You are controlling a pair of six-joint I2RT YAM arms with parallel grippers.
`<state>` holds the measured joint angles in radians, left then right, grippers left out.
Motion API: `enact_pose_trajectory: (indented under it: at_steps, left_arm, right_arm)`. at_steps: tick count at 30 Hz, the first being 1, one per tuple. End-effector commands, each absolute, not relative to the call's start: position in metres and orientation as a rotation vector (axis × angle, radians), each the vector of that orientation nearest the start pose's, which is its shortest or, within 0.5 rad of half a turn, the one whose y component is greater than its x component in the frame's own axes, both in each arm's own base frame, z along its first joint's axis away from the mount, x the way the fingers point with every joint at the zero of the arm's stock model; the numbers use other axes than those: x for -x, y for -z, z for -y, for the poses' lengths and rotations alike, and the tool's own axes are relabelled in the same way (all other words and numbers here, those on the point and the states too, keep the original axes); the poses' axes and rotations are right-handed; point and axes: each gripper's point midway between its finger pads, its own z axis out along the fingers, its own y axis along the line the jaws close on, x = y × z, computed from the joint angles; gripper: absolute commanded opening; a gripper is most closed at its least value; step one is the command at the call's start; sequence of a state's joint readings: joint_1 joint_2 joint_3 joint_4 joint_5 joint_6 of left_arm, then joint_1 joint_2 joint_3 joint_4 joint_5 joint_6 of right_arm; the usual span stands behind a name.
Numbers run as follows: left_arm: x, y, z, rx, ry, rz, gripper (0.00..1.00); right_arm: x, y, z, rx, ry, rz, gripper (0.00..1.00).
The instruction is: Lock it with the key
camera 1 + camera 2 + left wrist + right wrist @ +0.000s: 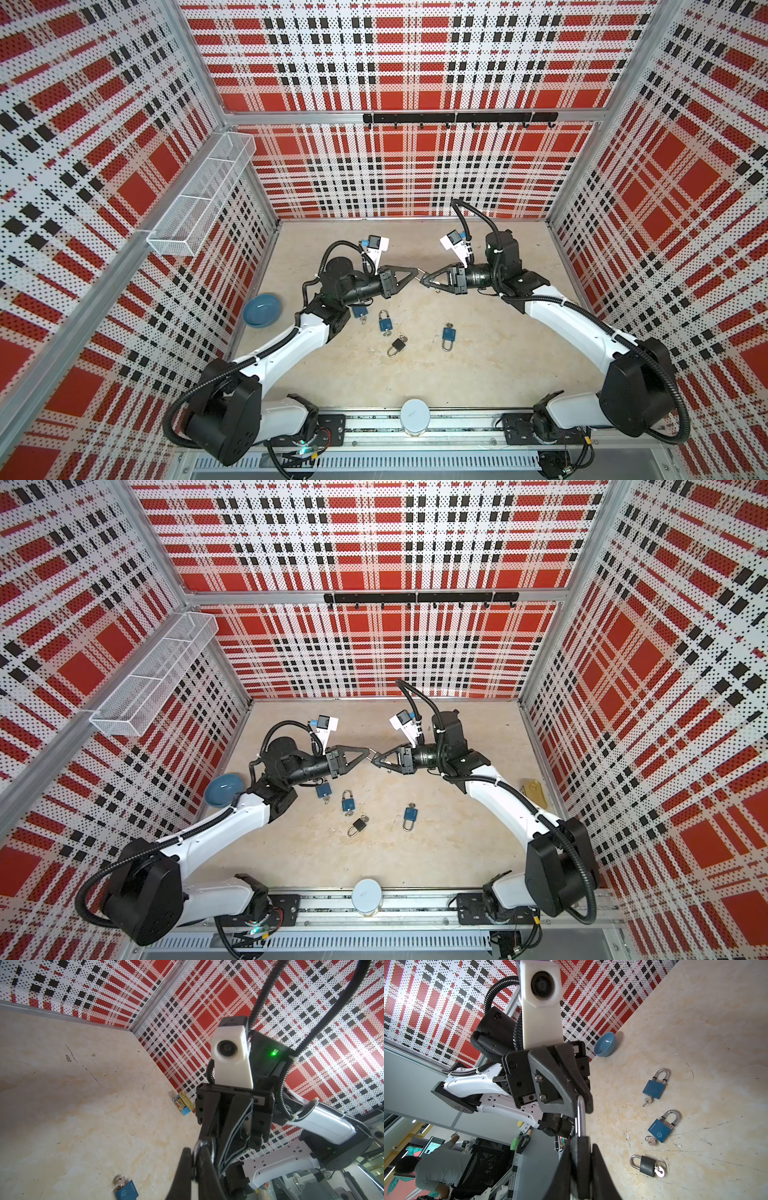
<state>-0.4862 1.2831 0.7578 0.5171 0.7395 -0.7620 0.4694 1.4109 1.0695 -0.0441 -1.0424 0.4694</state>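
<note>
Five padlocks were in view. Four lay near the middle of the tabletop (478,374): three blue padlocks (359,311) (385,322) (449,334), the first partly under the left arm, and one black padlock (398,345), each with a key (659,1172) in its base. The fifth, the held padlock (580,1157), was up in the air above the table's middle, between the two claws. The right gripper (424,282) was clamped narrowly on its dark body, and the left gripper (416,272) was pinched tight on its steel shackle (580,1118). I could not make out its key.

There was one blue bowl (262,311) by the left wall, one Spam tin (184,1104) by the right wall and one white cylinder (414,415) on the front rail. One white mesh basket (199,195) hung on the left wall and one black hook rail (459,117) on the back wall.

The tabletop was beige and marbled, marked with dark scratches. The walls were perforated panels in red, black and white plaid, set in aluminium framing.
</note>
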Motion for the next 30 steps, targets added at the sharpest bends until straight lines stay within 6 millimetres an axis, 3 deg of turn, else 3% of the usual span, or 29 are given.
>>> enact_pose_trajectory:
  at_steps: [1, 18, 23, 30]
  left_arm:
    - [-0.257, -0.25, 0.309, -0.481, 1.598, -1.927, 0.0]
    - [-0.243, -0.236, 0.318, -0.479, 1.638, -1.955, 0.0]
    - [-0.249, -0.243, 0.315, -0.462, 1.62, -1.931, 0.0]
    - [-0.269, -0.266, 0.304, -0.439, 1.609, -1.875, 0.0]
  right_arm:
    - [-0.251, -0.335, -0.32, 0.956, -1.628, -1.69, 0.0]
    - [-0.259, -0.349, -0.317, 0.933, -1.628, -1.64, 0.0]
    - [-0.259, -0.345, -0.317, 0.929, -1.629, -1.653, 0.0]
    - [-0.264, -0.324, -0.315, 0.939, -1.544, -1.704, 0.0]
